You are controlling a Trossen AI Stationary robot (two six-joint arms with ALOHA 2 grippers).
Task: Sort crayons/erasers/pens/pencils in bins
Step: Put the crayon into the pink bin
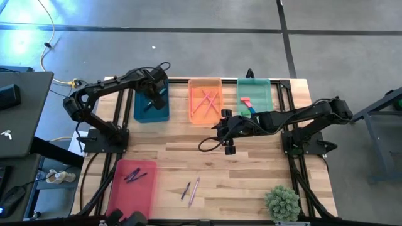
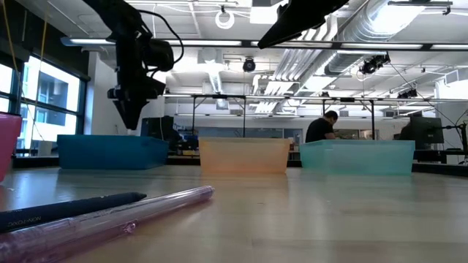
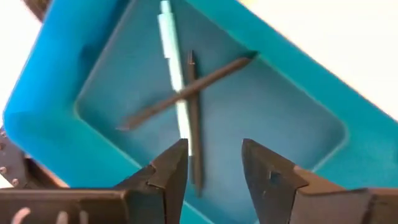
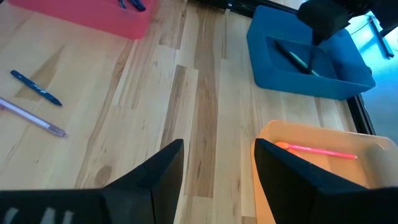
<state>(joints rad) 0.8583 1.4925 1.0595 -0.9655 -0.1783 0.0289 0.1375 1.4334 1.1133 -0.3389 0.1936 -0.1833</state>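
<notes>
My left gripper (image 3: 214, 162) hangs open over the dark teal-blue bin (image 1: 151, 105) at the far left, fingers pointing down and clear of it. Inside lie a pale stick (image 3: 173, 68) and two dark crossed sticks (image 3: 193, 93), resting on the bin's floor. My right gripper (image 4: 217, 180) hovers open above mid-table (image 1: 227, 135), with nothing between its fingers. The orange bin (image 1: 206, 100) holds pink and orange sticks. Small erasers (image 1: 246, 102) sit in the mint-green bin (image 1: 254, 95). The pink-red bin (image 1: 132, 185) holds dark blue pens (image 1: 133, 176).
A dark blue pen (image 1: 186, 190) and a clear pinkish pen (image 1: 193, 192) lie loose on the wood near the front edge. A small green plant (image 1: 282, 202) stands at the near right corner. Bare wood lies between the far bins and the near edge.
</notes>
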